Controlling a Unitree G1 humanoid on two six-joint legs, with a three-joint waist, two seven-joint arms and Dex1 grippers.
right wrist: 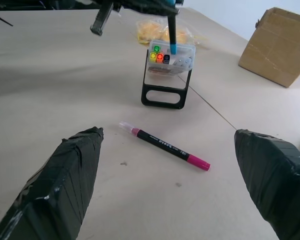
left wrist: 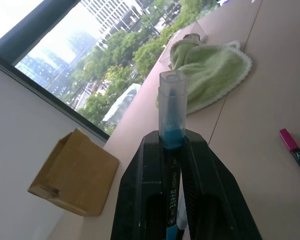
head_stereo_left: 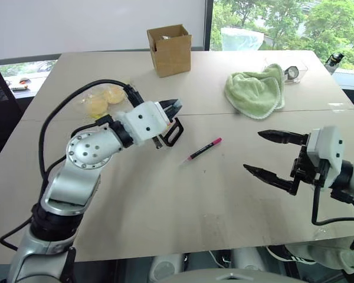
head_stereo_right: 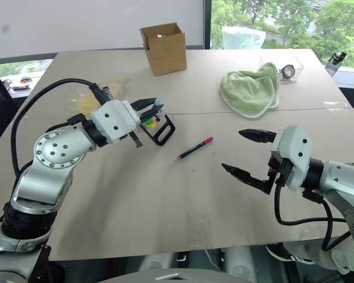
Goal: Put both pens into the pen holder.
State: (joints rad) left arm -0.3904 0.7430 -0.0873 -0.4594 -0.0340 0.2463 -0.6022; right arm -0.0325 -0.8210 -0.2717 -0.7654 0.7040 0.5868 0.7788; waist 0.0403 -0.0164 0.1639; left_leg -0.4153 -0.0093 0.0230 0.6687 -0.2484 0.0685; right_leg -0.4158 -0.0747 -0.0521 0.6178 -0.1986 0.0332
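Note:
My left gripper (head_stereo_left: 174, 107) is shut on the blue-ended pen (left wrist: 170, 102), which stands upright across its fingertips with the blue end down. It hovers just over the pen holder (head_stereo_right: 157, 128), a small black-framed stand with green, yellow and orange showing in its clear top (right wrist: 169, 56). I cannot tell whether the pen's blue end (right wrist: 173, 42) touches the holder. The pink-capped pen (head_stereo_left: 204, 149) lies flat on the table between the holder and my right gripper (head_stereo_right: 232, 150). That gripper is open wide and empty, a little short of the pink pen (right wrist: 165, 147).
A brown cardboard box (head_stereo_left: 169, 50) stands at the table's far edge. A green cloth (head_stereo_left: 256, 91) lies at the far right, with a clear container (head_stereo_left: 291, 72) behind it. A bag of yellow items (head_stereo_left: 104, 100) sits behind my left arm.

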